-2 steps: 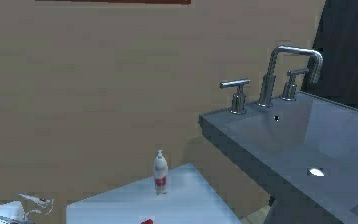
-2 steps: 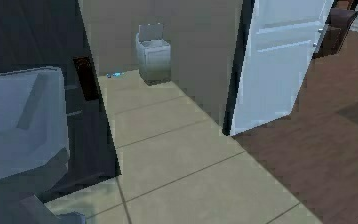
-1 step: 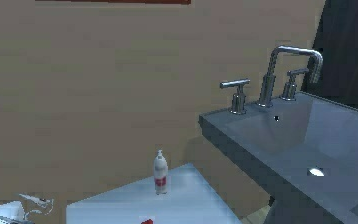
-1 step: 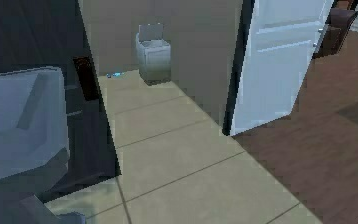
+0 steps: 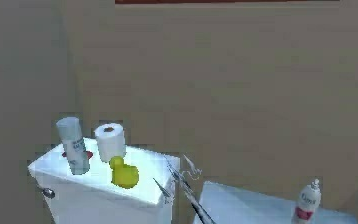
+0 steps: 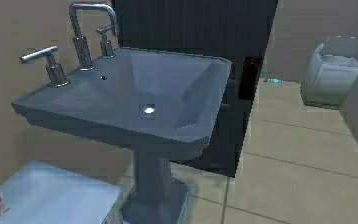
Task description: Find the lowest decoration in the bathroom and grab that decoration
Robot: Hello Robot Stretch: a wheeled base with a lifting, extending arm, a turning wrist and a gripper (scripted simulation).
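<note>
Bathroom wall ahead, toilet tank [image 5: 97,205] at near left carrying a yellow duck-like decoration [image 5: 124,173] beside a paper roll [image 5: 110,140] and spray can [image 5: 73,143]. Best turn so the arm side faces it; claw's state, cannot tell.

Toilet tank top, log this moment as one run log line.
toilet tank: spray can, paper roll, yellow duck-like toy on top | at its right: bottle | arm side: pedestal sink
</note>
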